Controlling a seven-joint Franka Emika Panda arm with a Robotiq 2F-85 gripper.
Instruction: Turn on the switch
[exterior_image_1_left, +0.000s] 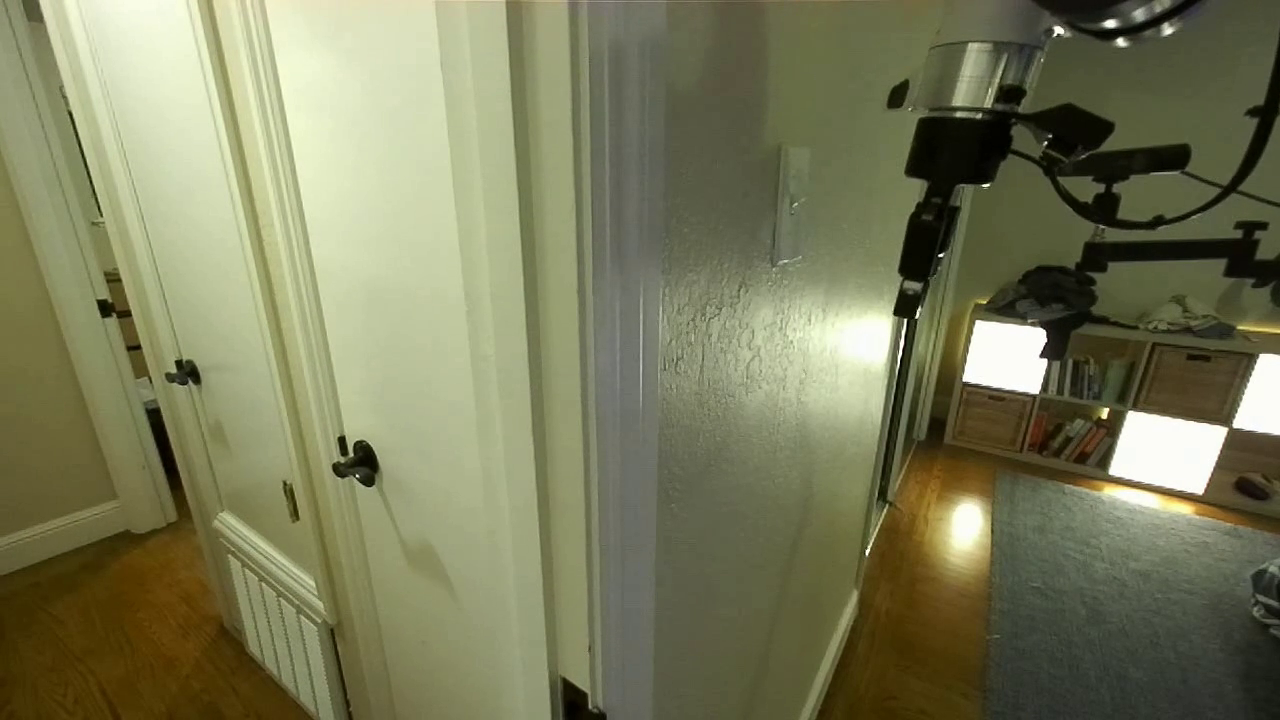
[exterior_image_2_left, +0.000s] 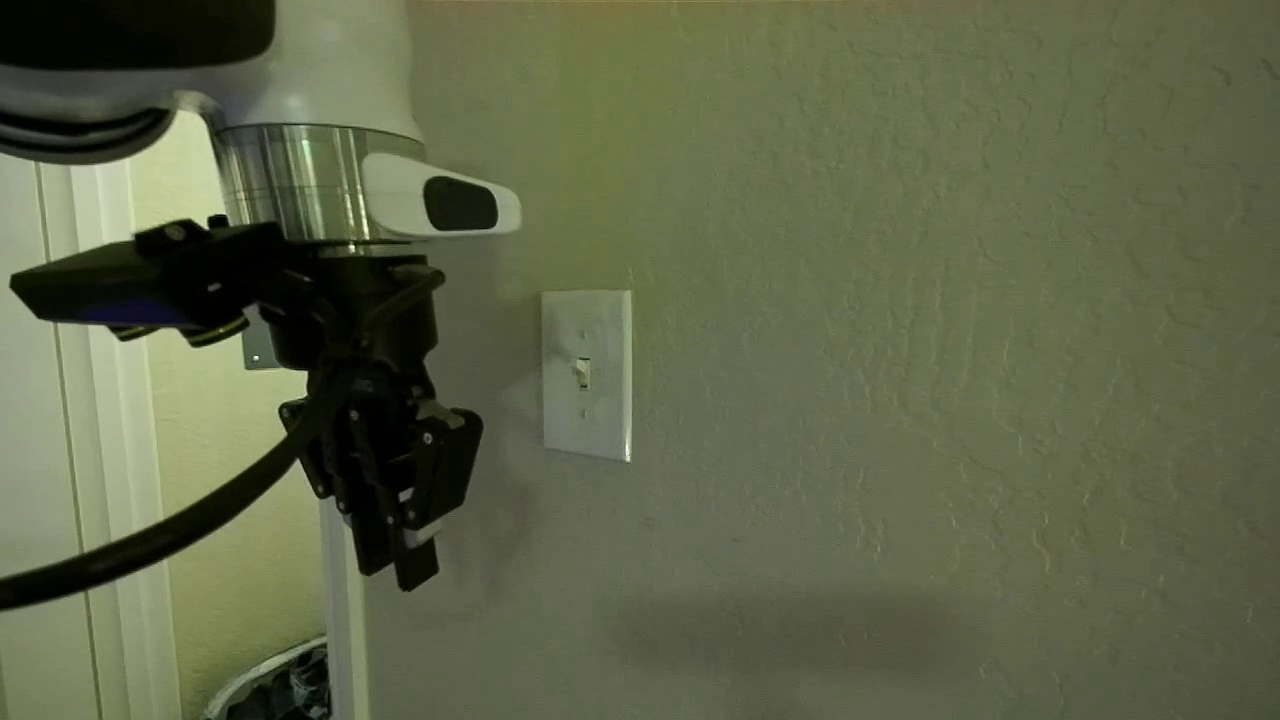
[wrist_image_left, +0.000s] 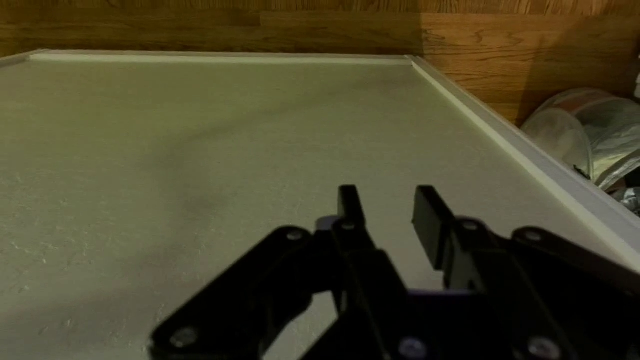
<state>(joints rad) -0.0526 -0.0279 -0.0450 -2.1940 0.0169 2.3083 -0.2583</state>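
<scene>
The switch is a pale plate (exterior_image_2_left: 586, 425) on the textured wall with a small toggle (exterior_image_2_left: 582, 373) at its middle; which way the toggle tips is hard to tell. It appears edge-on as a narrow switch plate (exterior_image_1_left: 791, 205) in an exterior view and is out of view in the wrist view. My gripper (exterior_image_2_left: 397, 575) points down, right of the plate in that exterior view, its fingertips lower than the plate's bottom edge and apart from it. In the wrist view the gripper (wrist_image_left: 386, 205) stands partly open, with a gap and only wall seen between its fingers.
The textured wall (exterior_image_2_left: 900, 400) runs beside the arm and ends at white trim (wrist_image_left: 520, 150). A bag-like bin (wrist_image_left: 580, 135) sits on the floor past that trim. White doors with dark knobs (exterior_image_1_left: 358, 463) lie around the corner; a cube shelf (exterior_image_1_left: 1130, 340) stands farther back.
</scene>
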